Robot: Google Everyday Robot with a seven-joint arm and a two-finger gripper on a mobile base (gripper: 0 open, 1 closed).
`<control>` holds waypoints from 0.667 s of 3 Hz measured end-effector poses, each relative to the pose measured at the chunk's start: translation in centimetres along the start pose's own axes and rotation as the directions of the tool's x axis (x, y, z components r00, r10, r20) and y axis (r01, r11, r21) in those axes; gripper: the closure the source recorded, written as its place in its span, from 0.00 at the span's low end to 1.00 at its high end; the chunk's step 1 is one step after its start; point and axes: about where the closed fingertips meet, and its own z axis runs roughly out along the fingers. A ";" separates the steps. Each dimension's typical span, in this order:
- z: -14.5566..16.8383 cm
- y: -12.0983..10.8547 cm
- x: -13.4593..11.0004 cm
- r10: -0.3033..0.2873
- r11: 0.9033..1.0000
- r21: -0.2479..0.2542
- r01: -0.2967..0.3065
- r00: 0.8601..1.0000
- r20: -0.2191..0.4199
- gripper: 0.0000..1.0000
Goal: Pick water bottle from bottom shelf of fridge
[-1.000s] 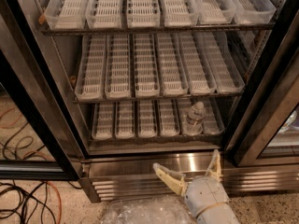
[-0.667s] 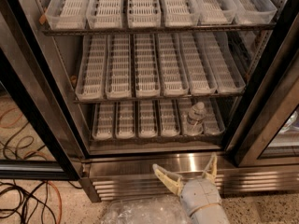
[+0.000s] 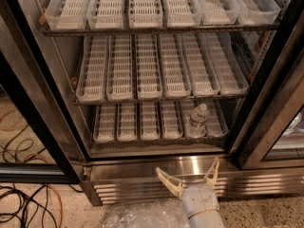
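Observation:
The water bottle (image 3: 196,120), clear with a white cap, stands upright in a lane tray near the right end of the bottom shelf (image 3: 142,122) of the open fridge (image 3: 152,167). My gripper (image 3: 191,178) is open and empty at the bottom of the view, in front of the fridge's steel base. Its tan fingers (image 3: 168,182) point up toward the shelf. It sits below the bottle and slightly to its left, well apart from it.
Two longer racks of white slotted trays (image 3: 156,65) hang above the bottom shelf. Black-edged door frames (image 3: 33,127) flank the opening. Cables (image 3: 28,203) lie on the floor at left. Crumpled clear plastic (image 3: 137,215) lies beside my arm.
My gripper has shifted slightly to the left and a little lower in front of the fridge base. The bottle has not moved.

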 end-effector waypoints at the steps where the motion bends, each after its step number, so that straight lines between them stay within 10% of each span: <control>1: 0.3 -0.3 1.3 0.013 1.000 0.002 -0.013 0.998 0.056 0.00; 2: 0.7 -0.7 2.4 0.044 0.999 0.001 -0.044 0.994 0.097 0.00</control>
